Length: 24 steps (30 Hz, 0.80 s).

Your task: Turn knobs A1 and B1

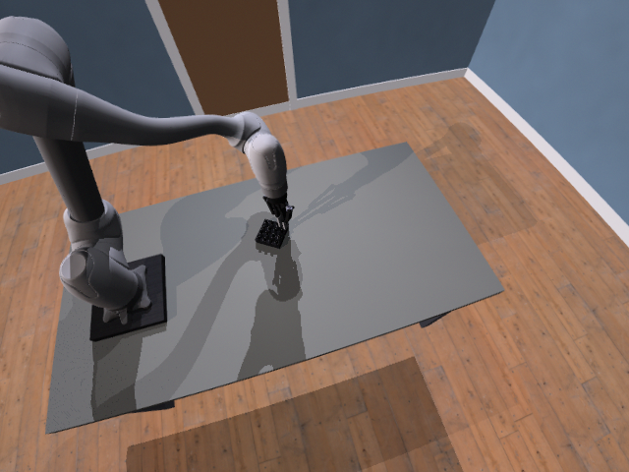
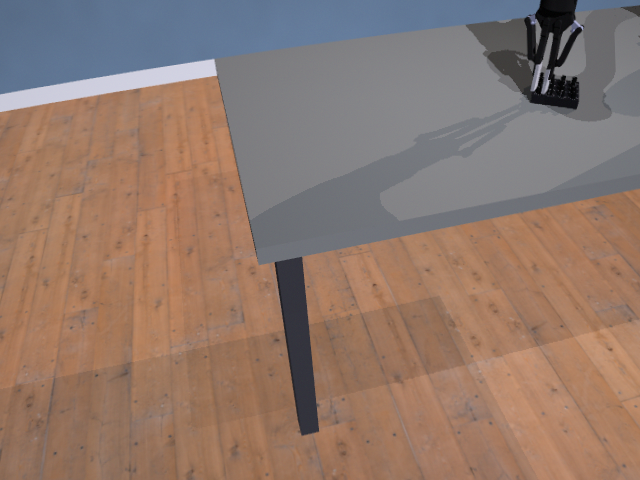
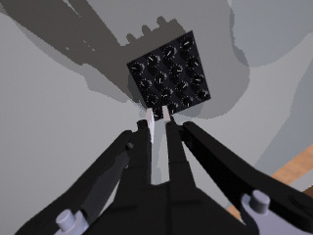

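Closest in the wrist view, the black gripper [image 1: 281, 224] [image 2: 540, 87] [image 3: 157, 114] points down at the knob box, its two pale fingertips a narrow gap apart at one corner. A corner knob [image 3: 157, 117] shows partly between them; whether they clench it or merely stand around it, I cannot tell. Beyond the tips, the black knob box [image 1: 270, 234] [image 2: 555, 102] [image 3: 171, 75] sits on the grey tabletop [image 1: 385, 244] [image 2: 361, 103] [image 3: 59, 147], its knobs upward in four rows of four. The white lines and printed names are too small to read reliably. The grey arm [image 1: 152, 131] reaches over from a dark base plate [image 1: 158, 284] at one end of the tabletop. Farther off lie the wooden floor [image 1: 558, 355] [image 2: 103, 258] [image 3: 293, 171] and blue walls [image 1: 375, 45] [image 2: 103, 36].
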### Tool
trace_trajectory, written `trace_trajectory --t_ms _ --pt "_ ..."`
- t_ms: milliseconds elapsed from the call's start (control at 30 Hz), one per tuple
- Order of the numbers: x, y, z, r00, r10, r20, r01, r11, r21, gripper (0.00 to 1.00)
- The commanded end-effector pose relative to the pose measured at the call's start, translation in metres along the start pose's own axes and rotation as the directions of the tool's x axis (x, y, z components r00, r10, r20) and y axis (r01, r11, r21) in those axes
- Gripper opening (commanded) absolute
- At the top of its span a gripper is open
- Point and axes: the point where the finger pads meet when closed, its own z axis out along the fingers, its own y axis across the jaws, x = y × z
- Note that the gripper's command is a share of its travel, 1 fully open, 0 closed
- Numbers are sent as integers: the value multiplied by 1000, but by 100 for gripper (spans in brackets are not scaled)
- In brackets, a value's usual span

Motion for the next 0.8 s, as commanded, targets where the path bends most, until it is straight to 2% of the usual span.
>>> trace_trajectory --t_ms 0,300,767 --pt "0 0 0 1000 0 0 0 1000 0 12" --pt "0 0 -4 1000 0 0 0 1000 0 12" --pt "0 0 -37 1000 0 0 0 1000 0 12"
